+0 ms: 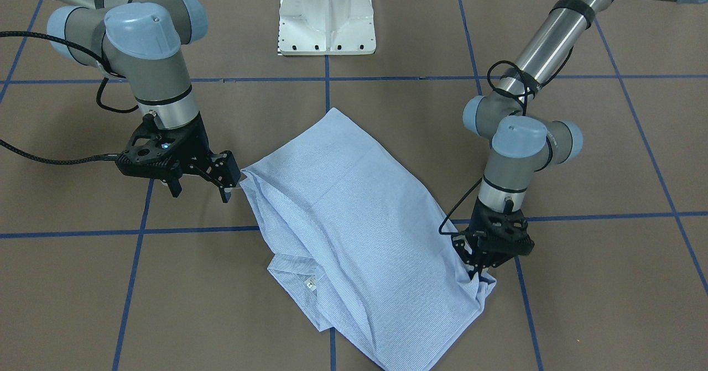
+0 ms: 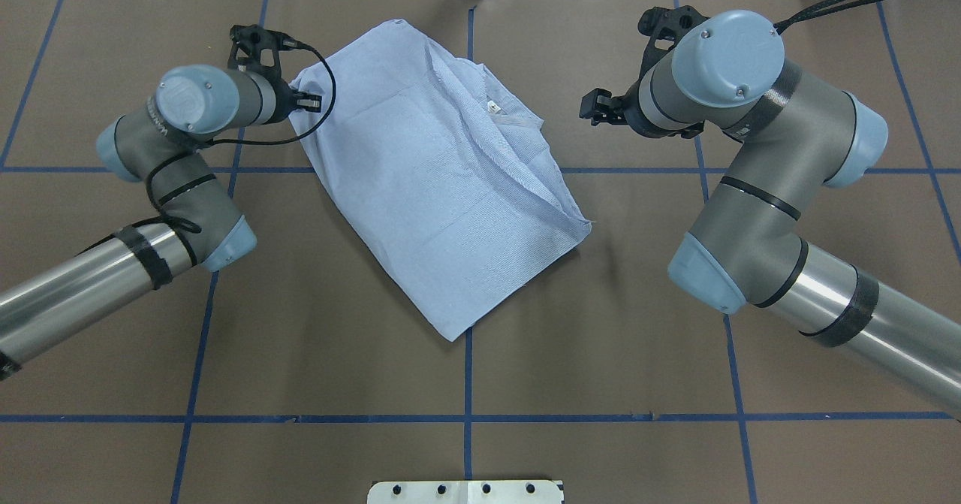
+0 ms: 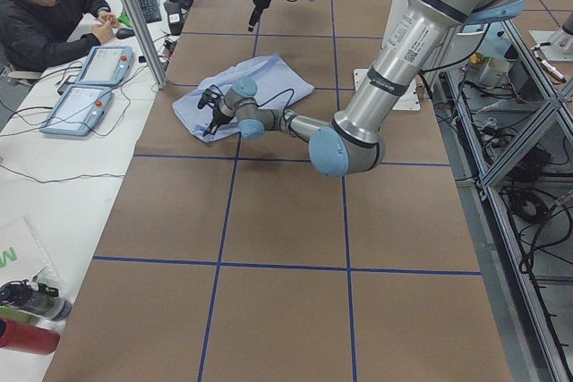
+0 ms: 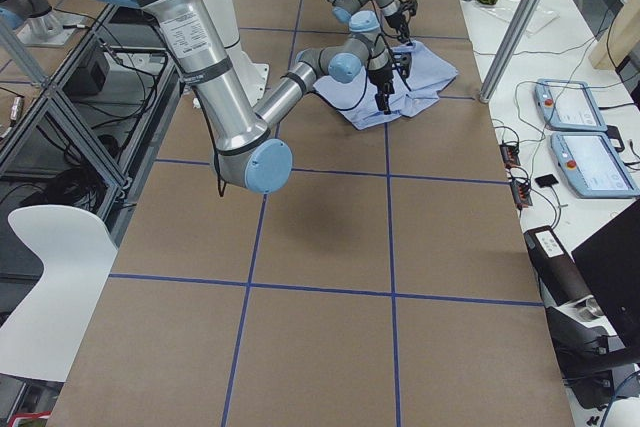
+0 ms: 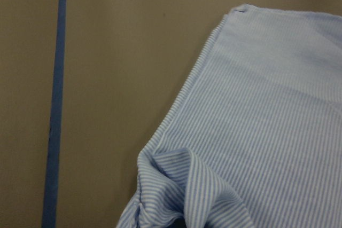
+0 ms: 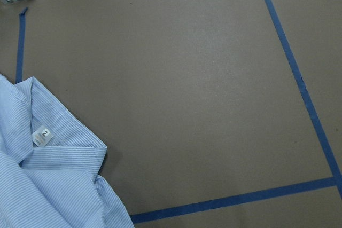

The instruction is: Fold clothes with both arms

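both corners likely need a firm hold: left fingers (image 1: 479, 271) pinch the shirt (image 1: 354, 210) corner beneath them on the table (image 1: 608, 166), but right fingers (image 1: 202, 191) hang spread and empty just beside its edge, so grip all layers there.

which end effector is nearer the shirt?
Left. Left end effector is on a corner of the shirt, cloth bunched at its tips; right end effector hangs open beside the collar-side edge, not touching.

Brown table (image 1: 83, 293), gridded with blue tape lines (image 1: 133, 231). Light blue striped shirt (image 1: 354, 216) lies folded at frame centre. White pedestal base (image 1: 327, 22) stands at upper centre.
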`<act>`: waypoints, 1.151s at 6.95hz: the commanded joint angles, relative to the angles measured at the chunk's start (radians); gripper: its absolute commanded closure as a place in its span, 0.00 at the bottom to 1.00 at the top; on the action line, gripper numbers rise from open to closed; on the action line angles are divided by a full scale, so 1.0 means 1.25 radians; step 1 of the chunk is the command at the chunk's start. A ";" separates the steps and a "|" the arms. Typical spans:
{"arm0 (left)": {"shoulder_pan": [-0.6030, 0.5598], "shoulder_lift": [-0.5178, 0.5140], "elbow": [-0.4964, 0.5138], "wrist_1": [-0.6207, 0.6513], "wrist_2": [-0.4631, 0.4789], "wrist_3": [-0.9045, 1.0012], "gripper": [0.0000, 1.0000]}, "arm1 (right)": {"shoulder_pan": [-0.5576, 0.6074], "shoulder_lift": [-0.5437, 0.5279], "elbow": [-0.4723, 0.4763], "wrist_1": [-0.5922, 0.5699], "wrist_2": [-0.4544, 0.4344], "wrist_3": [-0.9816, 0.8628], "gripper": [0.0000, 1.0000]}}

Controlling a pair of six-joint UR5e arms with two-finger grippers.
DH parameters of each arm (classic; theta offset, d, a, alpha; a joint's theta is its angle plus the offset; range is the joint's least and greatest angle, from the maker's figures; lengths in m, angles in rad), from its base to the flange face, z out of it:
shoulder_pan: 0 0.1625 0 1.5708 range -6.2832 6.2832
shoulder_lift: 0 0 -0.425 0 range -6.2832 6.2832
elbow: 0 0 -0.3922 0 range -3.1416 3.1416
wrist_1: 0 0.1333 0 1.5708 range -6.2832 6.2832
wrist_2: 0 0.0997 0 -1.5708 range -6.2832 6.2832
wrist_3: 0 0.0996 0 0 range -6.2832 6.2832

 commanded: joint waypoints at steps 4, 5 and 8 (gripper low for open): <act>-0.055 0.023 -0.075 -0.031 -0.125 0.023 0.00 | -0.060 0.035 -0.001 -0.007 -0.034 0.111 0.00; -0.087 0.091 -0.165 -0.032 -0.200 0.051 0.00 | -0.082 0.042 -0.007 -0.010 -0.054 0.147 0.00; -0.084 0.212 -0.330 -0.027 -0.202 0.025 0.00 | -0.147 0.043 -0.058 -0.003 -0.130 0.261 0.00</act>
